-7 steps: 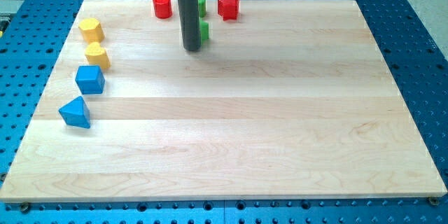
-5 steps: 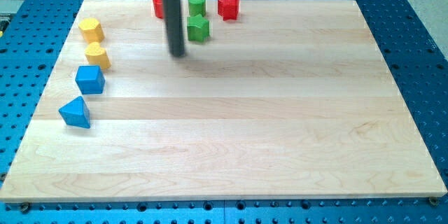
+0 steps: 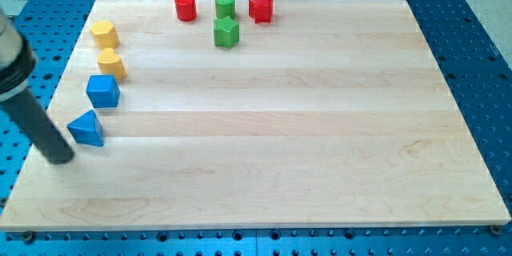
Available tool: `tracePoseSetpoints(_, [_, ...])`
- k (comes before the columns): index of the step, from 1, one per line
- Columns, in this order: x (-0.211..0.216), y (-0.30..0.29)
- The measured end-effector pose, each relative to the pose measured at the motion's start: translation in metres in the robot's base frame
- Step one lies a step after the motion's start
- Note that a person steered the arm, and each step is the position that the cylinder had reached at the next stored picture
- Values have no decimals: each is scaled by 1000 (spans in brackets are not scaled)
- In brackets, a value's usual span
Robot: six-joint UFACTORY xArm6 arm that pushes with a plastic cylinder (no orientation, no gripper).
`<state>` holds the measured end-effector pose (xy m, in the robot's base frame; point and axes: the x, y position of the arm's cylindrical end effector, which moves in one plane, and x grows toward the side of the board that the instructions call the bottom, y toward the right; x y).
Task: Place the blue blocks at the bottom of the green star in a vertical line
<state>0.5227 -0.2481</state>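
Note:
The green star [image 3: 226, 32] lies near the view's top, just below a green cylinder [image 3: 225, 4]. A blue cube-like block [image 3: 103, 90] and a blue triangular block [image 3: 86, 129] lie at the view's left, one below the other. My tip [image 3: 61, 158] rests on the board at the far left, just below and left of the blue triangular block, close to it; I cannot tell if it touches.
A red cylinder [image 3: 186, 6] and a red star-like block [image 3: 261, 7] flank the green cylinder at the top edge. Two yellow blocks [image 3: 104, 34] [image 3: 112, 63] lie above the blue cube. The wooden board [image 3: 320, 128] sits on a blue perforated table.
My rod has swept from beside the green star at the top down and left to the blue triangular block. No block has visibly moved.

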Motion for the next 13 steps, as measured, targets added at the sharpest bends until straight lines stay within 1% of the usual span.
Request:
tracePoseSetpoints(1, [-35, 30])
tracePoseSetpoints(2, [-43, 80])
tracePoseSetpoints(3, [-51, 114])
tracePoseSetpoints(4, [-100, 144])
tracePoseSetpoints(7, [-89, 174])
tracePoseSetpoints(10, [-153, 184])
tracePoseSetpoints(11, [-138, 183])
tracePoseSetpoints(12, [-101, 178])
tracePoseSetpoints(13, [-29, 76])
